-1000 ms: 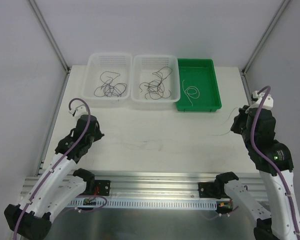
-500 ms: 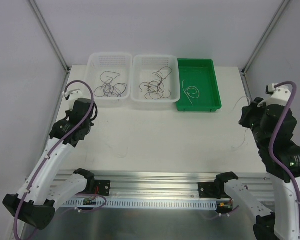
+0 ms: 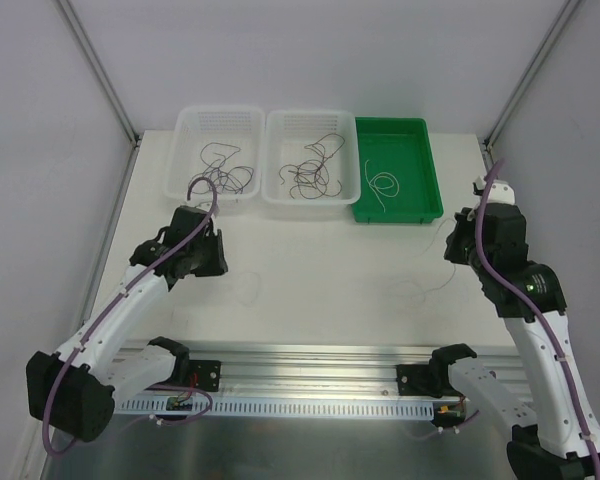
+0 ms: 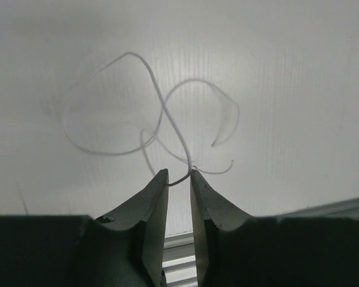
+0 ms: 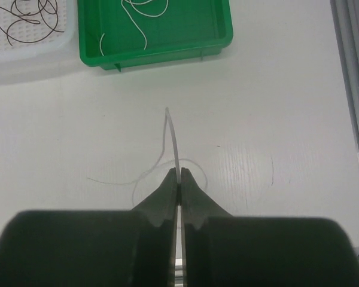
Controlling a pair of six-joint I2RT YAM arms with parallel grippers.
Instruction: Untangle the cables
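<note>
A thin white cable (image 4: 161,113) lies in loose loops on the table under my left gripper (image 4: 179,174). The jaws stand a little apart, with a bend of the cable between the tips. In the top view this gripper (image 3: 218,258) is left of centre, the cable (image 3: 248,290) faint beside it. My right gripper (image 5: 179,173) is shut on a second white cable (image 5: 174,143), which rises from the tips and trails onto the table. In the top view it (image 3: 450,250) is at the right, its strand (image 3: 420,290) faint.
Two white baskets (image 3: 218,118) (image 3: 310,118) at the back hold dark curly cables (image 3: 220,178) (image 3: 310,172). A green tray (image 3: 432,180) to their right holds a white cable (image 3: 383,185). The tray (image 5: 221,24) also shows in the right wrist view.
Both arms have swung inward from the table's sides and come down toward the table. The left white strand now lies in loops on the table.
</note>
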